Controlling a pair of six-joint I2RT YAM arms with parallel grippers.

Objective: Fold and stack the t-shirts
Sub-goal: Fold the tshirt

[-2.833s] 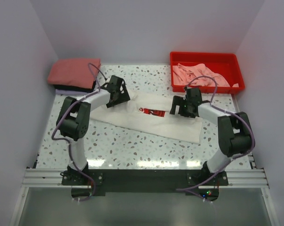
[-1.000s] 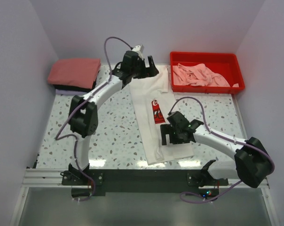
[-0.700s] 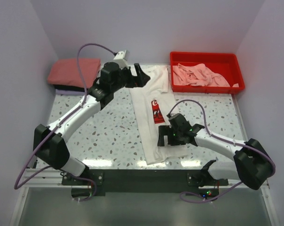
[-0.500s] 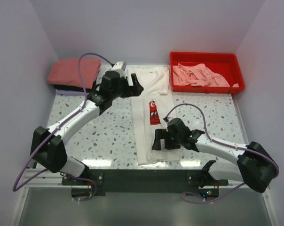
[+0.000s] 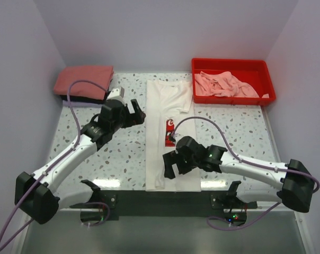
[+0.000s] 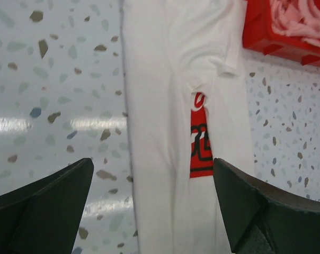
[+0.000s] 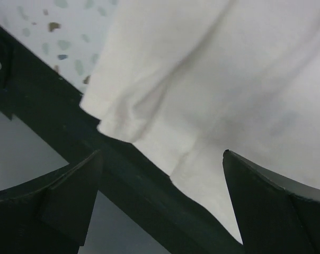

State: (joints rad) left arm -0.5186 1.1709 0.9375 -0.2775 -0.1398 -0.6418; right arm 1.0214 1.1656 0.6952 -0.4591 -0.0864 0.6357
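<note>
Overhead view covers the table point(image 5: 123, 153); both close wrist views, probably angled down, share the white t-shirt point(image 6: 154, 132)

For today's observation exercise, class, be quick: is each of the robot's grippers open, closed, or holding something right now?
Left gripper: open, holding nothing, over the bare table just left of the white t-shirt.
Right gripper: open, holding nothing, over the same shirt's near end.

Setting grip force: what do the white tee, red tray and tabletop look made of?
The white tee looks like soft matte cotton knit: it creases and folds limply. The tray looks like rigid, glossy moulded plastic, with a stiff rim. The tabletop is speckled and polished, terrazzo-like stone or laminate; it mirrors the lights.
</note>
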